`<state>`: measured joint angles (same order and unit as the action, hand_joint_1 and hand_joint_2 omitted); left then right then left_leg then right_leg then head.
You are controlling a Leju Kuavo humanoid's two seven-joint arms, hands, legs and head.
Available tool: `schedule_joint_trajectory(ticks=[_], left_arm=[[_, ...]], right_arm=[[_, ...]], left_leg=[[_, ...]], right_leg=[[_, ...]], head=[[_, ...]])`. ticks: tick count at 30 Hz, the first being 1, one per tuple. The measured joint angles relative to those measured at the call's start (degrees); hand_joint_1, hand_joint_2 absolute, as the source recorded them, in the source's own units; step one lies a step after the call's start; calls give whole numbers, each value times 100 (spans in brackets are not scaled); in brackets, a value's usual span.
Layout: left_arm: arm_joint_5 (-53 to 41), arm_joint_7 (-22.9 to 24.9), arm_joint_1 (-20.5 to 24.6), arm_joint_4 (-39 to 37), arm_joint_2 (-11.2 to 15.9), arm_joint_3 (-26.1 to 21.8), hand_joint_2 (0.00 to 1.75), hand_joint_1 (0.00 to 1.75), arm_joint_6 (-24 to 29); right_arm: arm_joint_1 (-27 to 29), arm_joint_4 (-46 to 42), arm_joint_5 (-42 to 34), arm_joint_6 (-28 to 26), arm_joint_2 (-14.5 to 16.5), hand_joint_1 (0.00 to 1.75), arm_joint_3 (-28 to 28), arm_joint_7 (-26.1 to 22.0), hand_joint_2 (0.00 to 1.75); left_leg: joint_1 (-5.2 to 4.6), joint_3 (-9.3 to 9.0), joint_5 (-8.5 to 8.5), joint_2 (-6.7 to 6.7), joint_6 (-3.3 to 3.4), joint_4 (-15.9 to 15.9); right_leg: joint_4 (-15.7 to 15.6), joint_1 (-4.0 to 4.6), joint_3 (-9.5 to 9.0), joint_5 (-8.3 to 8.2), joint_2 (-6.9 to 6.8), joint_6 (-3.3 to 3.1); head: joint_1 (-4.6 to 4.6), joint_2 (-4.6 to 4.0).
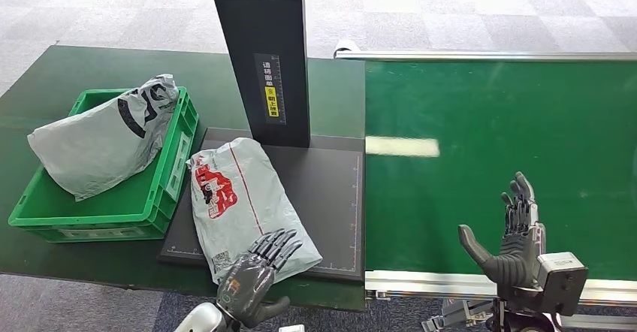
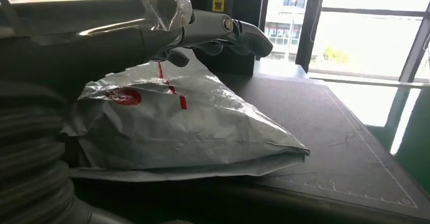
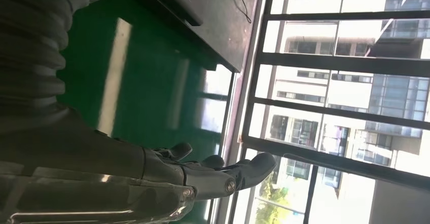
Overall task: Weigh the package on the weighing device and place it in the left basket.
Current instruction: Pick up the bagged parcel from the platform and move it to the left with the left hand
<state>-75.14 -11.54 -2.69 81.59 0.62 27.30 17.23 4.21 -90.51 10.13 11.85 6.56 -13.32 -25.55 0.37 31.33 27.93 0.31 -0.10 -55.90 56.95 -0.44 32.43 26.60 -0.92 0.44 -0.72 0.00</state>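
On the scale (image 1: 330, 197), left hand (image 1: 259, 268) touches package (image 1: 240, 197) (right hand (image 1: 514, 234) spread).

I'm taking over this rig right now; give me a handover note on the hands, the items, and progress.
Left hand: fingers spread on the near end of the white package with red print, no firm grip seen.
Right hand: open, raised over the green conveyor belt.
Package lies on the dark weighing platform.
Green basket already holds a grey package.
Left: grasp it, move it to the basket.
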Motion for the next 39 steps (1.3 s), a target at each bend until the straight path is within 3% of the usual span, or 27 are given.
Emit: schedule_joint_trajectory(ticks=[12,25,26,29,30,39], left_arm=[[-1115,637,179,-17,105,3,175,0,154],[-1469,1115,214,-222,236,-167,175,0,-352],[-1469,1121,223,-261,240,-185,175,14,-371],[-1469,1107,249,-365,240,-238,175,144,-428],[-1458,1091,256,-404,240,-256,175,174,-446],[-917,695,335,-449,241,-363,175,174,-548]], right_arm=[[47,-149,3,-30,61,0,-82,-48,175],[115,-309,61,-75,145,0,-120,-83,175],[115,-315,74,-84,146,0,-121,-84,175],[115,-331,91,-111,152,0,-124,-86,175],[115,-336,92,-121,157,0,-125,-87,175],[123,-345,109,-212,185,0,-152,-90,175]], left_leg=[[0,-1,-1,1,0,0],[0,-2,-1,2,0,0],[0,-3,-1,2,0,0],[0,-11,0,2,0,1],[0,-15,0,2,0,1],[0,-43,-1,-6,1,3]], right_leg=[[1,0,-2,0,0,0],[0,0,-3,0,1,0],[0,0,-5,0,1,0],[0,0,-14,0,0,0],[0,0,-17,1,0,-1],[-1,0,-51,3,-9,-1]], head=[[1,0],[0,0],[1,0],[1,0],[1,0],[0,0]])
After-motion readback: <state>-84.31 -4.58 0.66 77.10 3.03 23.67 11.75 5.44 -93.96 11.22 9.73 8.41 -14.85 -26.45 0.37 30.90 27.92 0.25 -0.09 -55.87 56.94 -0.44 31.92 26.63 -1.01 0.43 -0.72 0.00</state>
